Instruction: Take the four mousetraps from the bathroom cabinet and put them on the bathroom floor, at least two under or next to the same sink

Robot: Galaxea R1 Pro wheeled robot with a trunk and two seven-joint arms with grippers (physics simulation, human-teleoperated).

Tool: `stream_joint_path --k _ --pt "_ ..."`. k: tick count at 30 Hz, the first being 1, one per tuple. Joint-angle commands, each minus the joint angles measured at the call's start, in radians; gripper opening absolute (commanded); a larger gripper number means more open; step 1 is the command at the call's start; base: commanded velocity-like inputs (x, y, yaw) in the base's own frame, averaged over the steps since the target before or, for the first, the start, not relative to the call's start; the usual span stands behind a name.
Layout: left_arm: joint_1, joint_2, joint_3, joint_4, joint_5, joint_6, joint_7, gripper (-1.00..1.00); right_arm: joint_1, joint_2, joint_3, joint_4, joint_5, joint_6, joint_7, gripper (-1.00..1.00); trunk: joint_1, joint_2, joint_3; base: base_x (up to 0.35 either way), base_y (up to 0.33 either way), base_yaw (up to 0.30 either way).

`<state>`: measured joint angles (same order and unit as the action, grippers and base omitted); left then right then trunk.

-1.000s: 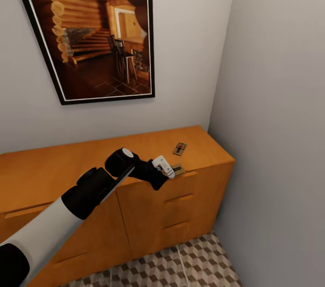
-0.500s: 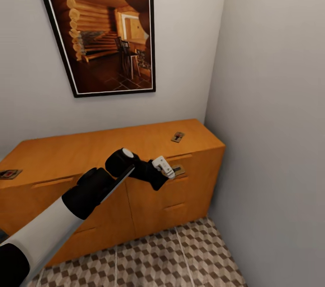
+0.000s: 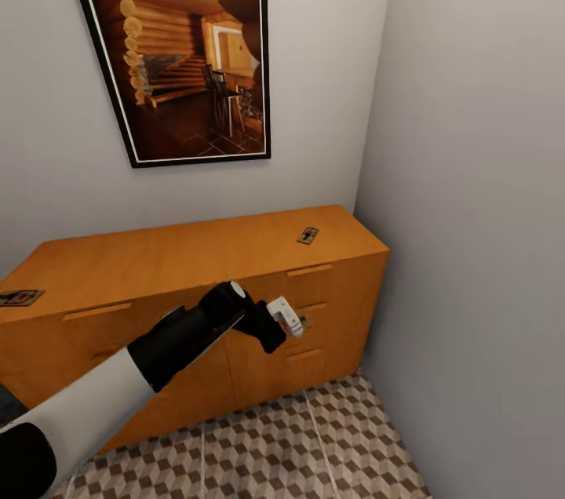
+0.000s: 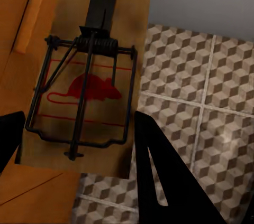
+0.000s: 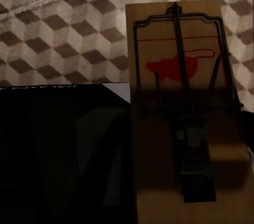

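A mousetrap is held in the left gripper before the cabinet front, above open floor. Another trap is gripped by the right gripper. Two traps are left near the top's ends.

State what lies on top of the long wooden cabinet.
Two mousetraps lie on the cabinet: one mousetrap near its right end, another at its left edge. The drawers' contents are hidden.

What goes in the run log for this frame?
left gripper: holding mousetrap | right gripper: holding mousetrap | cabinet: two mousetraps on top | floor: none seen
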<state>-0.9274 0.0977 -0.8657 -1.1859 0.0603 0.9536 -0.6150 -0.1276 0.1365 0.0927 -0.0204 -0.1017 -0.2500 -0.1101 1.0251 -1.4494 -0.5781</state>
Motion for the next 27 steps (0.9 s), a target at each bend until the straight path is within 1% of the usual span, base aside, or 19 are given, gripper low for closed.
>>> stream_joint_path --k 1,2,4,5,8,9,11,12,13,14,16,17,18,19,21,23,24,26,27 --pt "0.011 -0.008 -0.020 0.036 0.005 -0.027 0.034 -1.00 0.000 0.000 0.009 0.001 -0.012 -0.010 -0.001 -1.00 0.000 -0.001 -0.001 0.000 0.000 0.000" --pt "0.019 -0.012 -0.028 0.054 0.005 -0.045 0.051 -1.00 0.000 0.000 0.009 0.001 -0.012 -0.013 -0.001 -1.00 0.000 -0.001 -0.001 0.000 0.000 0.000" --pt "0.055 -0.029 -0.050 0.124 0.007 -0.119 0.110 -1.00 0.000 0.000 0.009 0.000 -0.012 -0.019 -0.002 -1.00 0.000 -0.001 -0.001 0.000 0.000 0.000" --pt "0.065 -0.033 -0.053 0.141 0.007 -0.136 0.124 -1.00 -0.001 0.000 0.009 0.000 -0.012 -0.020 -0.002 -1.00 0.000 -0.001 -0.001 0.000 0.000 0.000" --pt "0.129 -0.055 -0.062 0.250 0.008 -0.217 0.201 -1.00 -0.001 0.000 0.009 -0.002 -0.012 -0.022 -0.003 -1.00 0.000 -0.001 -0.001 0.000 0.000 0.000" --pt "0.140 -0.057 -0.063 0.270 0.008 -0.231 0.213 -1.00 -0.001 0.000 0.009 -0.002 -0.012 -0.023 -0.003 -1.00 0.000 -0.001 -0.001 0.000 0.000 0.000" --pt "0.183 -0.063 -0.064 0.354 0.010 -0.311 0.252 -1.00 0.000 0.000 0.009 -0.002 -0.013 -0.025 -0.003 -1.00 0.000 -0.001 -0.001 0.000 0.000 0.000" --pt "0.192 -0.064 -0.065 0.377 0.010 -0.337 0.261 -1.00 0.000 0.000 0.009 -0.002 -0.013 -0.027 -0.003 -1.00 0.000 -0.001 -0.001 0.000 0.000 0.000" --pt "0.219 -0.065 -0.065 0.449 0.011 -0.426 0.288 -1.00 0.000 0.000 0.009 -0.003 -0.013 -0.034 -0.003 -1.00 0.000 -0.001 -0.001 0.000 0.000 0.000" --pt "0.228 -0.066 -0.065 0.473 0.012 -0.457 0.297 -1.00 0.000 0.000 0.009 -0.003 -0.013 -0.037 -0.003 -1.00 0.000 -0.001 -0.001 0.000 0.000 0.000" --pt "0.260 -0.067 -0.065 0.567 0.014 -0.571 0.332 -1.00 0.000 0.000 0.009 -0.004 -0.013 -0.050 -0.003 -1.00 0.000 -0.001 -0.001 0.000 0.000 0.000" --pt "0.269 -0.067 -0.065 0.590 0.014 -0.596 0.341 -1.00 0.000 0.000 0.009 -0.004 -0.013 -0.053 -0.003 -1.00 0.000 -0.001 -0.001 0.000 0.000 0.000" --pt "0.286 -0.067 -0.065 0.634 0.014 -0.641 0.361 -1.00 0.000 0.000 0.009 -0.004 -0.013 -0.060 -0.004 -1.00 0.000 -0.001 -0.001 0.000 0.000 0.000" --pt "0.294 -0.067 -0.065 0.656 0.014 -0.662 0.372 -1.00 0.000 0.000 0.009 -0.004 -0.013 -0.063 -0.004 -1.00 0.000 -0.001 -0.001 0.000 0.000 0.000" --pt "0.319 -0.067 -0.065 0.738 0.015 -0.743 0.419 -1.00 -0.001 -0.001 0.008 -0.010 -0.013 -0.072 -0.005 -1.00 0.000 -0.001 -0.001 0.000 0.000 0.000" --pt "0.344 -0.067 -0.064 0.812 0.016 -0.830 0.458 -1.00 0.000 -0.008 0.007 -0.014 -0.013 -0.077 -0.005 -1.00 0.000 -0.001 -0.001 0.000 0.000 0.000" --pt "0.352 -0.067 -0.064 0.829 0.016 -0.852 0.465 -1.00 0.000 -0.010 0.007 -0.015 -0.013 -0.078 -0.005 -1.00 0.000 -0.001 -0.001 0.000 0.000 0.000" --pt "0.386 -0.067 -0.064 0.887 0.017 -0.933 0.482 -1.00 -0.001 -0.017 0.007 -0.018 -0.012 -0.081 -0.005 -1.00 0.000 -0.001 -0.001 0.000 0.000 0.000" --pt "0.394 -0.067 -0.063 0.899 0.017 -0.951 0.484 -1.00 -0.001 -0.019 0.007 -0.019 -0.012 -0.082 -0.005 -1.00 0.000 -0.001 -0.001 0.000 0.000 0.000"
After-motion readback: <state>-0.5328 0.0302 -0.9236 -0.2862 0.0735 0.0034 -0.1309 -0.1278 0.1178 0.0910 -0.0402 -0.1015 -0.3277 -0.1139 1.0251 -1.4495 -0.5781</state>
